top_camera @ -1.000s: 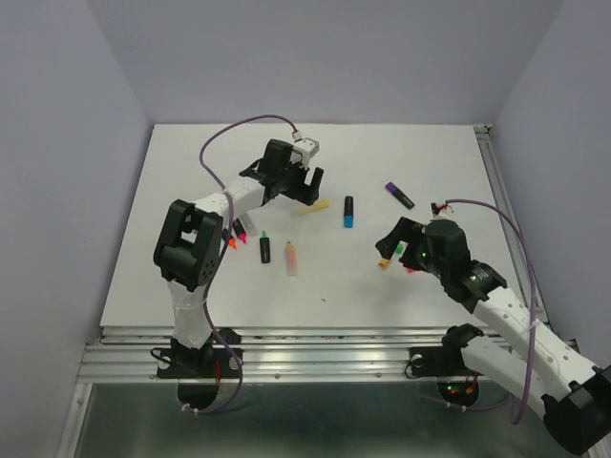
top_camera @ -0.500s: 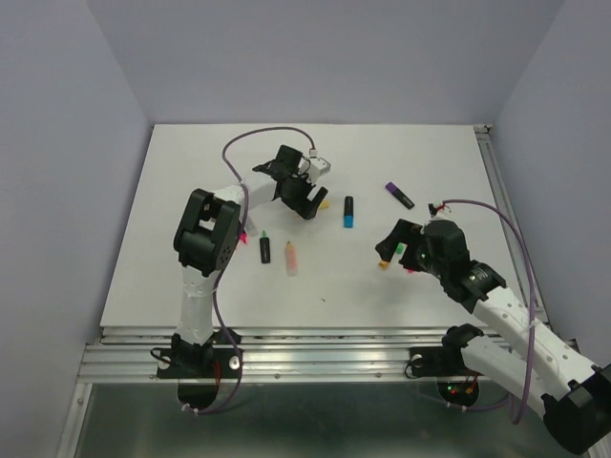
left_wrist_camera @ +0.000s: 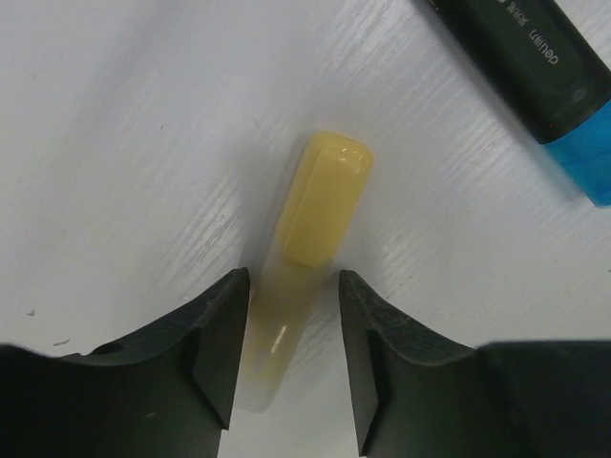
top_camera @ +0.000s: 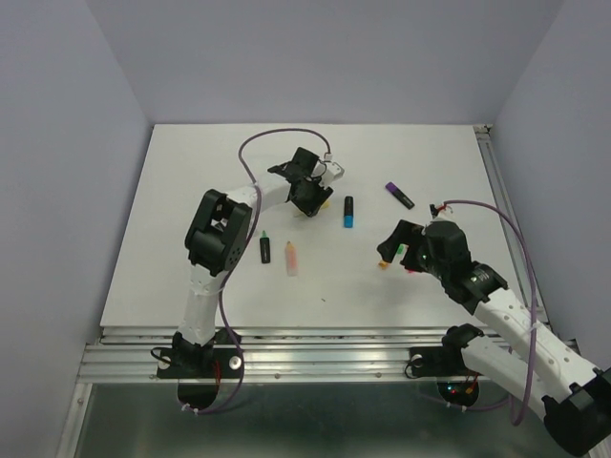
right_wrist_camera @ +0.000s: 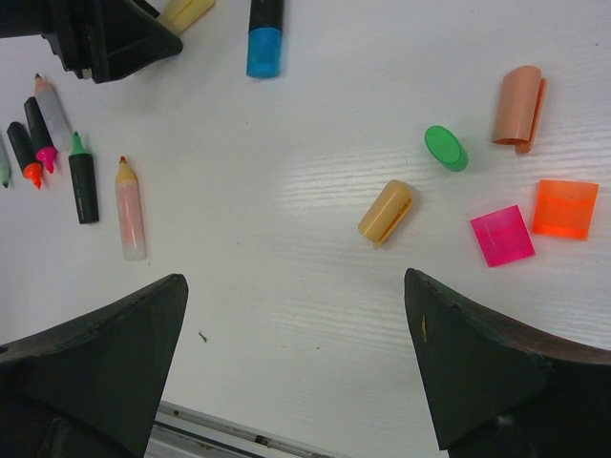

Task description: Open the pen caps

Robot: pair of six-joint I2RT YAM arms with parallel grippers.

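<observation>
Left wrist view: left gripper (left_wrist_camera: 291, 279), narrowed from wide, loosely straddled the yellow marker barrel (left_wrist_camera: 267, 353) beside the blue-capped marker (left_wrist_camera: 520, 57), yellow cap (left_wrist_camera: 325, 196) apparently next for pulling; right gripper (right_wrist_camera: 294, 281) gaped wide.

**Loose caps, 5:** peach cap (right_wrist_camera: 520, 107), green cap (right_wrist_camera: 446, 148), amber cap (right_wrist_camera: 386, 212), pink cap (right_wrist_camera: 503, 236), orange cap (right_wrist_camera: 565, 208).

**Markers with cap on, 3:** yellow-capped marker (left_wrist_camera: 320, 205), blue-capped marker (right_wrist_camera: 265, 38), purple-capped marker (top_camera: 399, 195).

**Markers uncapped, 5:** grey marker (right_wrist_camera: 54, 113), pink-tipped marker (right_wrist_camera: 38, 129), orange-tipped marker (right_wrist_camera: 21, 148), green-tipped marker (right_wrist_camera: 83, 181), pale pink marker (right_wrist_camera: 130, 215).

**Unidentified, 1:** sliver (right_wrist_camera: 3, 164) cut off at the left edge of the right wrist view.
</observation>
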